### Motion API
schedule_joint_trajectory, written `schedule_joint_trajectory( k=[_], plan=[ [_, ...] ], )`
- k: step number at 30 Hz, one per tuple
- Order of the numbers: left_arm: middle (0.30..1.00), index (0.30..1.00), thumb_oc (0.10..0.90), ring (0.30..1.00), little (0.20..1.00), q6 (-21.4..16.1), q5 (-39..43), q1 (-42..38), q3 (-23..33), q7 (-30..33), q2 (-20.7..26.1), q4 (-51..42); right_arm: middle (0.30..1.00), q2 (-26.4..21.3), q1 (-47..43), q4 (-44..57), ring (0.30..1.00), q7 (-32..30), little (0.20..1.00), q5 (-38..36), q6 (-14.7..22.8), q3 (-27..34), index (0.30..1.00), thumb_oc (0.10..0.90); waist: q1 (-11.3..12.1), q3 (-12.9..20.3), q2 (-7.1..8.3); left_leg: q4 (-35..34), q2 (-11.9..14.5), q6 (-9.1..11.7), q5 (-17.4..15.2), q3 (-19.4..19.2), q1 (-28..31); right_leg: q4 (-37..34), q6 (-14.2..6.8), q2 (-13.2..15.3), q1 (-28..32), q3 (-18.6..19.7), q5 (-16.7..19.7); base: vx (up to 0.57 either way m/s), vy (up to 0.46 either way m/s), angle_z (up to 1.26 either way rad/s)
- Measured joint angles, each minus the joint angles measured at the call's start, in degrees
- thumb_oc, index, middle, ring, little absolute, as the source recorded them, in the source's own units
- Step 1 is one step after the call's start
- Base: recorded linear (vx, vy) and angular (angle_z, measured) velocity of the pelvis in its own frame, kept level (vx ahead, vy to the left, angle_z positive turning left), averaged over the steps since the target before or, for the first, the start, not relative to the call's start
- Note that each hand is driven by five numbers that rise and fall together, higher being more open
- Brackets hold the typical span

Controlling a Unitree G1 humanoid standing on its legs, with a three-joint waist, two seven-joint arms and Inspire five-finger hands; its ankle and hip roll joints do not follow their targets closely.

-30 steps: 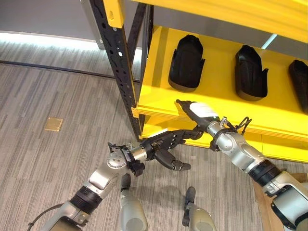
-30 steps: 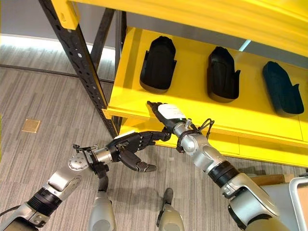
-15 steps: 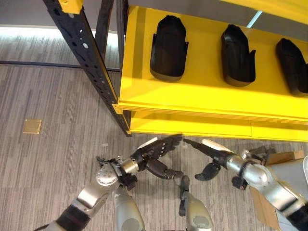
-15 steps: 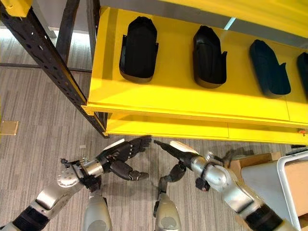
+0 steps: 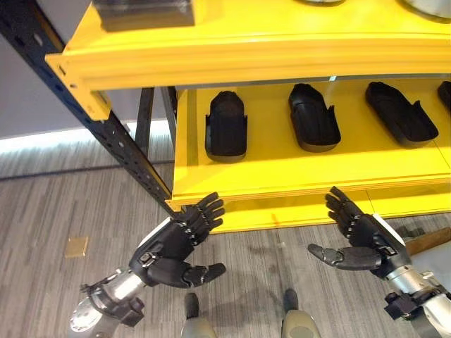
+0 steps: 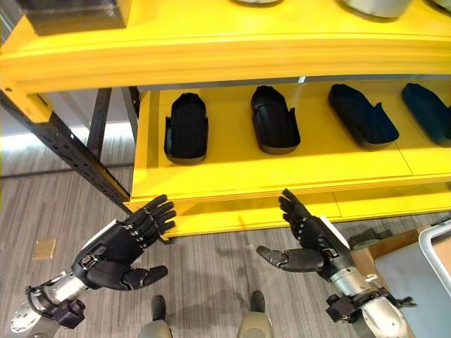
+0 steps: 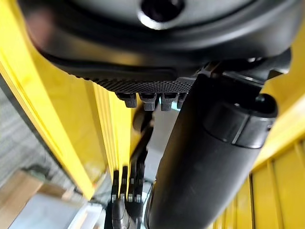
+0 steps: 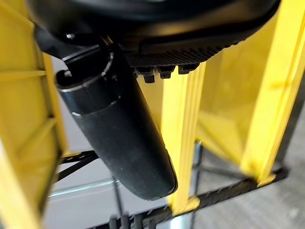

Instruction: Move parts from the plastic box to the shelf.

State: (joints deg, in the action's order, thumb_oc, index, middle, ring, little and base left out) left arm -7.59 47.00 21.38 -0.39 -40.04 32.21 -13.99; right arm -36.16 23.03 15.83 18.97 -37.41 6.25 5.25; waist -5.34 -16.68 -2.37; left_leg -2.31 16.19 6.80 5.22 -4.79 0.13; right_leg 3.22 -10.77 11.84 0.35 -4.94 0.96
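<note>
Several black moulded parts lie in a row on the yellow shelf (image 5: 282,172): one part (image 5: 225,127) at the left, a second part (image 5: 313,127) beside it, a third part (image 5: 400,121) further right. My left hand (image 5: 176,243) hovers in front of the shelf's lower edge, fingers straight and spread, holding nothing. My right hand (image 5: 356,236) is level with it to the right, also open and empty, thumb pointing inward. In the left wrist view the left hand's thumb (image 7: 205,162) stands out against the yellow shelf edge. The right hand's thumb (image 8: 124,138) juts out in its own wrist view.
A black perforated upright (image 5: 120,151) of the rack stands at the left. An upper yellow shelf (image 5: 246,49) overhangs the row of parts and carries a dark block (image 5: 144,10). Grey plank floor (image 5: 49,211) lies below. A grey box corner (image 6: 437,246) and brown cardboard (image 6: 384,243) sit at lower right.
The camera has tilted up, bringing the upper shelf into view. Both hands have risen and spread apart, palms turned towards each other.
</note>
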Motion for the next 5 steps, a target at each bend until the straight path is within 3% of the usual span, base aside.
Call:
schedule_joint_trajectory(
  k=[5],
  plan=[
    [1.000,1.000,0.900,1.000,1.000,-0.1,0.0,-0.1,0.1,2.0,-1.8,0.7,1.000,0.7,-0.5,-3.2,1.000,-0.2,1.000,-1.0,-0.1,-0.6,1.000,0.900,-0.6,2.3,-0.15,0.0,0.0,-0.2,0.1,0.1,0.1,0.2,0.0,0.0,0.1,-0.1,0.0,0.00,0.045,0.01]
  ],
)
